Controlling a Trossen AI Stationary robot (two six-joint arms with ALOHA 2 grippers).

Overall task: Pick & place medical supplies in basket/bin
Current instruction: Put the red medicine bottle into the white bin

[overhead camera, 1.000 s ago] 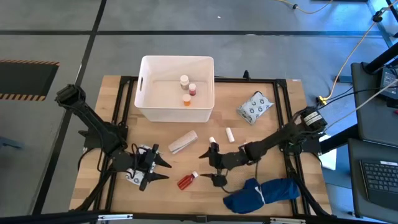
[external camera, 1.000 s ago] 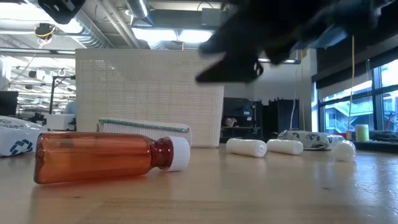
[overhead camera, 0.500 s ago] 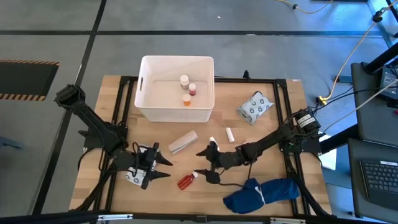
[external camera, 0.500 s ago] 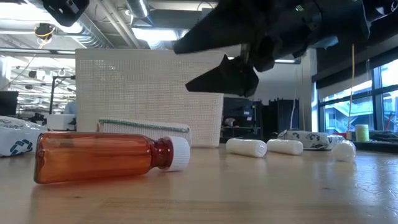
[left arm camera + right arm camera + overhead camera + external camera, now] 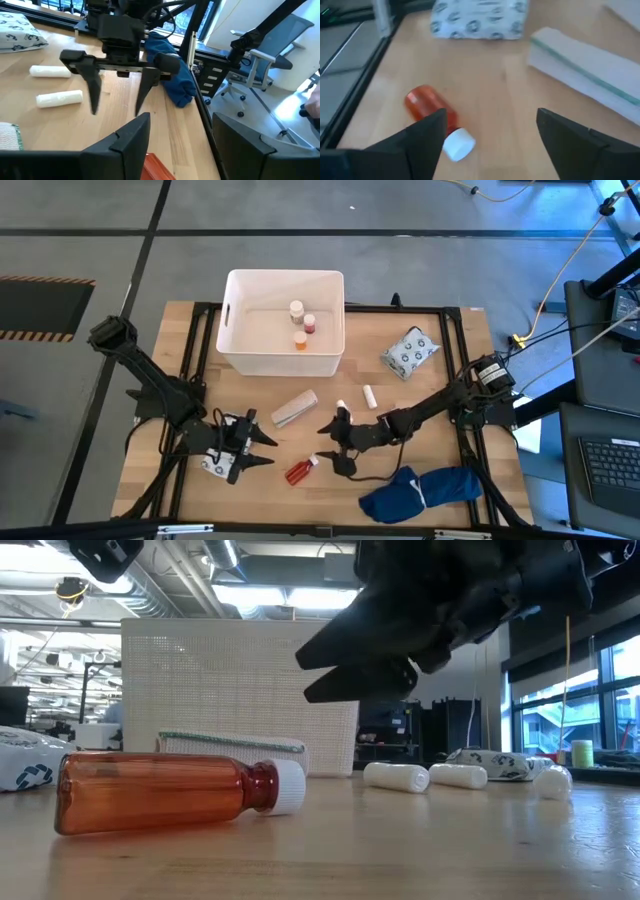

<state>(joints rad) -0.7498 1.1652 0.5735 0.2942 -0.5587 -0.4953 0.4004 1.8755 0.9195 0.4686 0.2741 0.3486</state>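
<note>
The right end effector (image 5: 327,445) hovered open and empty above the counter (image 5: 440,395), the red bottle (image 5: 299,471) lying just at its 7 o'clock. The left end effector (image 5: 262,452) waited open at the bottle's 9 o'clock, apparently empty. The bin (image 5: 232,352), holding three small bottles, stood at 12.

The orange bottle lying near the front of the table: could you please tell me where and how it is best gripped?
Probably across the middle of its round body, coming down from above. The orange bottle lies on its side on the table, white cap toward the right gripper, with bare wood on both long sides. The body is the longest, straightest part; the cap is short and narrow. The open fingers do not yet straddle it.
</note>
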